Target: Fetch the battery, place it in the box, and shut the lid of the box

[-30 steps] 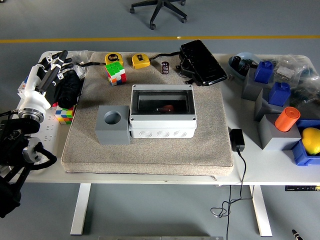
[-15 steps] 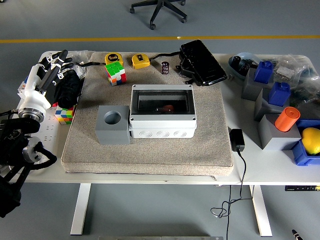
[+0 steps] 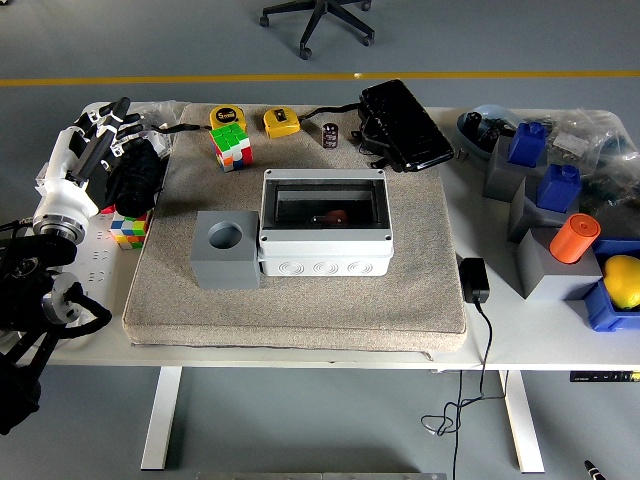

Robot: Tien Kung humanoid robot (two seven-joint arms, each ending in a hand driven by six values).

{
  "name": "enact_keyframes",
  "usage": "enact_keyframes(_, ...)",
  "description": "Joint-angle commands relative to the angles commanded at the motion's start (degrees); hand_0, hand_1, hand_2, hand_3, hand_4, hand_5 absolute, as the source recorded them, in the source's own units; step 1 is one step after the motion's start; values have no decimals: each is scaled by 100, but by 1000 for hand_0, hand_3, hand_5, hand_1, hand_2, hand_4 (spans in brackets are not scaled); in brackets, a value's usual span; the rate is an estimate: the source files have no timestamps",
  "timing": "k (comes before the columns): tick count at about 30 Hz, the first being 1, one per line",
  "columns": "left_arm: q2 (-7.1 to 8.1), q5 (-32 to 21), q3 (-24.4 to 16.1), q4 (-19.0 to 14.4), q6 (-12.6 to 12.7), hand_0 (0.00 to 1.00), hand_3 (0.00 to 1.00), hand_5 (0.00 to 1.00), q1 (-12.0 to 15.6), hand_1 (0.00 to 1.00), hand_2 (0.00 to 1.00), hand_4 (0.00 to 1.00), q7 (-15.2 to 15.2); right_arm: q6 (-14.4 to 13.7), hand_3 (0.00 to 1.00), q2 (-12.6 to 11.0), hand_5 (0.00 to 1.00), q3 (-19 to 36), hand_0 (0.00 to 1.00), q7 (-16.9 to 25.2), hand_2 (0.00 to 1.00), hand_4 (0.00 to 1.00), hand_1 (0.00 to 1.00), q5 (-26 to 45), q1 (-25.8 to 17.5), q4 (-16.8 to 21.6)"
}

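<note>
Fingers: the left hand [image 3: 95, 140] is at the desk's far left, its fingers [image 3: 112, 115] stretched out loosely and pointing away toward the far edge, gripping nothing.
Left arm: white forearm and black joints rise from the lower left corner, beside the left edge of the mat.
Right hand: out of view.
Under the hand: a black bundle [image 3: 135, 180] lies just right of the hand, with a multicoloured cube [image 3: 128, 228] just nearer.
Mat: a grey-beige mat [image 3: 300, 300] covers the middle of the white desk [image 3: 500, 330].
Box: the grey box [image 3: 324, 222] sits at the mat's centre, closed on top, with a dark interior.
Battery: a small reddish-brown object [image 3: 331, 216], apparently the battery, lies inside the box, near its middle.
Lid: the dark see-through lid is on the box; a black case [image 3: 404, 124] lies tilted at the mat's far right corner, apart from the box.
Grey block: a block with a round hole [image 3: 226, 248] touches the box's left side.
Far edge: a second coloured cube [image 3: 231, 146], two yellow tape measures [image 3: 281, 122] and a small dark cylinder [image 3: 330, 135] stand along the mat's far edge.
Right side: grey and blue blocks [image 3: 545, 190], an orange cylinder [image 3: 574, 238] and a yellow ball [image 3: 622, 280] crowd the desk's right end.
Adapter: a black power adapter [image 3: 474, 280] lies just beside the mat's right edge.
</note>
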Motion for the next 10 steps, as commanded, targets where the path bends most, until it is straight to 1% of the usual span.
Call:
enact_keyframes(7,7,6,7,8,-3,613,637,506,-15,662,603,966,-5,-2,552,-4,582,-30,591,8,598,988,605,1,7,4)
enact_keyframes(10,10,-15,12,46,-5,613,637,506,-13,662,603,966,0,-51,552,0,582,-47,591,82,598,988,605,19,-5,0)
